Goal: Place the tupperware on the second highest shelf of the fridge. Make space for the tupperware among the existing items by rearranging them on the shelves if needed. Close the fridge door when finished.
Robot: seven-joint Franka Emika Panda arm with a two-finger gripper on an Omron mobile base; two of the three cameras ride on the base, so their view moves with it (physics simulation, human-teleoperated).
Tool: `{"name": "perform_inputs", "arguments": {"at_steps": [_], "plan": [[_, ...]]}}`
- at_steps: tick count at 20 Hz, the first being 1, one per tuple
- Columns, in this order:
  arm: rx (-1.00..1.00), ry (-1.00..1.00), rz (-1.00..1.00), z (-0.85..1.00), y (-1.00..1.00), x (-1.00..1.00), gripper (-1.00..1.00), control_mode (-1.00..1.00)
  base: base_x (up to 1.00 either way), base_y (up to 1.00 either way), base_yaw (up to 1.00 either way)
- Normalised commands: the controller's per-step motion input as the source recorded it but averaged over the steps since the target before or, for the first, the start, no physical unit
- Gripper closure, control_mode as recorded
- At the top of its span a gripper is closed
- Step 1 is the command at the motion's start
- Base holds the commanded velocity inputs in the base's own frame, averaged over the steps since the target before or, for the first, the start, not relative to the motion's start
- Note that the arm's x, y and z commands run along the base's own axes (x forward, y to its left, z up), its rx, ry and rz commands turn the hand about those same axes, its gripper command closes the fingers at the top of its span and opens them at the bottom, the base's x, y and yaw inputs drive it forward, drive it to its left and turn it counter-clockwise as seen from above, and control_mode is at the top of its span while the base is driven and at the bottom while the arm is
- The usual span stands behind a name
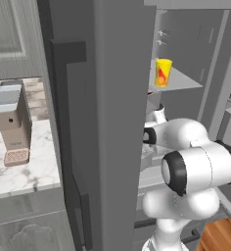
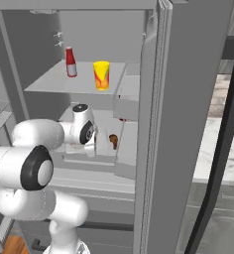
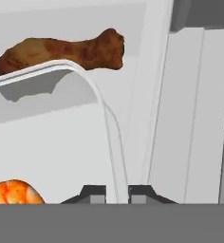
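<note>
The gripper (image 3: pixel 113 192) sits deep in the fridge (image 2: pixel 188 99). In the hand view its two dark tips stand narrowly apart with the thin pale rim of the tupperware (image 3: pixel 104 109) between them; whether they press it cannot be told. Orange-red food (image 3: pixel 12 192) lies inside the container, cut off at the lower edge. A brown drumstick (image 3: pixel 61 52) lies beyond the rim, partly hidden by it.

From the right base view the arm's wrist conceals the gripper on a lower shelf (image 2: pixel 109 129), with only a brown speck beside it. On the shelf above stand a yellow cup (image 2: pixel 101 75) and a red bottle (image 2: pixel 71 62). In the left base view an open door (image 1: pixel 103 122) hides the bottle; a coffee machine (image 1: pixel 11 120) stands on the counter (image 1: pixel 34 171).
</note>
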Motion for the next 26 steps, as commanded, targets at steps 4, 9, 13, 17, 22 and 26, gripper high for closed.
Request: {"name": "perform_inputs", "arguments": {"at_steps": [4,9,13,17,22,26], "plan": [[0.0,0.0,0.0,-0.24,0.0,0.3,1.0,-1.0,0.0,0.0,0.0],[0.0,0.0,0.0,-0.25,0.0,0.33,-1.0,-1.0,0.0,0.0,0.0],[0.0,-0.06,0.0,-0.11,0.0,0.11,-1.0,-1.0,0.0,0.0,0.0],[0.0,-0.31,0.0,0.0,0.0,-0.31,-1.0,-1.0,0.0,0.0,0.0],[0.0,-0.33,0.0,0.07,0.0,-0.61,-1.0,-1.0,0.0,0.0,0.0],[0.0,-0.35,0.0,0.32,0.0,-0.74,-1.0,-1.0,0.0,0.0,0.0]]}}
